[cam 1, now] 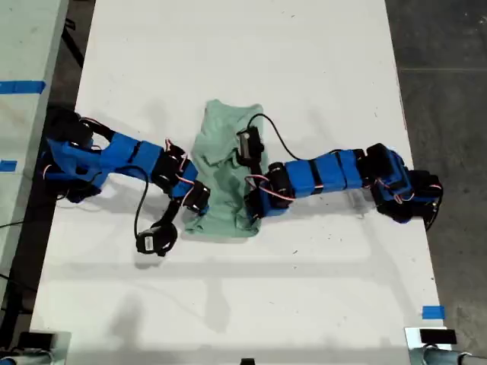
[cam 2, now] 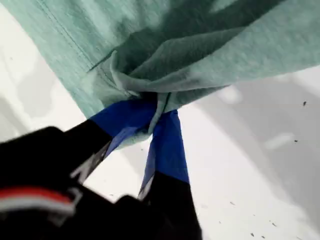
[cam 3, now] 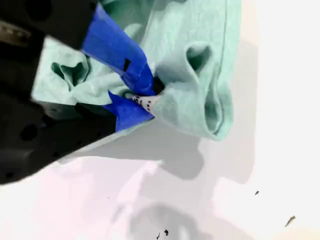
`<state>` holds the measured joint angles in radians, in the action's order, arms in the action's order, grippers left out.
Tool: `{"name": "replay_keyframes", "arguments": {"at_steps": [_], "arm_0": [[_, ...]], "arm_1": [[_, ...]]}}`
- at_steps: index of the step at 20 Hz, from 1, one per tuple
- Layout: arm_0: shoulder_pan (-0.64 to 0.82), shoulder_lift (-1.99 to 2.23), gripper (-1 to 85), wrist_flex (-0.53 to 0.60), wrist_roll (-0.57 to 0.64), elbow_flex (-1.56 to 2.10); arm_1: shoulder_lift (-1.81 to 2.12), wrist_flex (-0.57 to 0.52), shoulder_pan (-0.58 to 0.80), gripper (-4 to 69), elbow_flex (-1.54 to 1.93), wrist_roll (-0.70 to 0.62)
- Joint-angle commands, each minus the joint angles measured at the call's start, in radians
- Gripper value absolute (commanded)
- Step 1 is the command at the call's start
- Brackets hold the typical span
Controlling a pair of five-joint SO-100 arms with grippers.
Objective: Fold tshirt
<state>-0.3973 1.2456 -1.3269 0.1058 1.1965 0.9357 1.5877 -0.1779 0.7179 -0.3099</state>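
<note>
White table filled most of the exterior view, and on its middle lay the tshirt, pale mint, already narrowed into a tall strip with its far end toward the top of the frame. Two blue arms reached in, one from the exterior view's left and one from its right, both meeting the cloth at its near end, just below centre frame. The wrist views did not settle which arm was which, so I left that open.

My first gripper had its blue-taped fingers pressed together on a bunched edge of the fabric, the cloth gathered and puckered right at the tips. My second gripper was likewise pinched on a wad of the mint cloth, with a loose loop of hem hanging beside it.

Judging by that, both near corners were held so the lower end could be carried up and over toward the far end as one even fold. The shadow under the cloth in both wrist views suggested the edge was lifted off the table.
</note>
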Motion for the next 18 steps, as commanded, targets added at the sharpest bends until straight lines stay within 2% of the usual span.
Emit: {"name": "replay_keyframes", "arguments": {"at_steps": [1, 5, 7, 10, 12, 18], "arm_0": [[-0.051, 0.002, 0.0, -0.118, 0.002, -0.183], [-0.034, 0.026, 0.0, -0.109, -0.005, -0.192], [0.031, 0.060, 0.0, -0.141, 0.032, -0.187], [0.204, 0.127, 0.0, -0.199, 0.133, -0.150], [0.334, 0.140, 0.0, -0.224, 0.224, -0.130], [0.646, 0.081, 0.0, -0.186, 0.465, -0.144]], "arm_1": [[0.147, 0.017, -0.057, -1.8, -0.003, 0.023], [0.175, 0.015, -0.038, -1.8, 0.003, 0.060], [0.225, 0.014, 0.046, -1.8, 0.041, 0.058], [0.336, -0.009, 0.222, -1.8, 0.189, 0.005], [0.400, -0.054, 0.341, -1.8, 0.282, -0.055], [0.506, -0.287, 0.626, -1.8, 0.548, -0.213]]}}
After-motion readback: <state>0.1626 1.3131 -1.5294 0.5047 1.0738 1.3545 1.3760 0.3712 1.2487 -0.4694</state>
